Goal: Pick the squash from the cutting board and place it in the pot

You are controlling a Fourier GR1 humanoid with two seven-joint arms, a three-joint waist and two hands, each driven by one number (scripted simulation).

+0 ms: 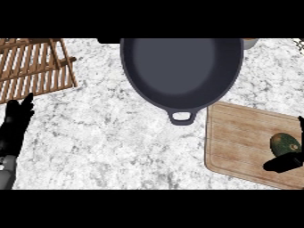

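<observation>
The marble counter [108, 142] carries everything here. The biggest thing on it is the dark pot [180, 67], far and in the middle, with its small loop handle [181, 117] turned toward the near side; its inside is bare, so the squash is not yet placed. At far left lies a wooden slatted rack [22, 69], which has no part in the task. At near right is the cutting board [249, 144], just beside the pot, probably so that the carry is short. The squash [285, 143], green with a pale patch, lies on the right part of the board. The right hand [299, 153] is at the squash, the thumb below it and the fingers at its right side; whether it is already gripped, one cannot tell. The left hand [13, 127] rests open at near left, fingers up.
</observation>
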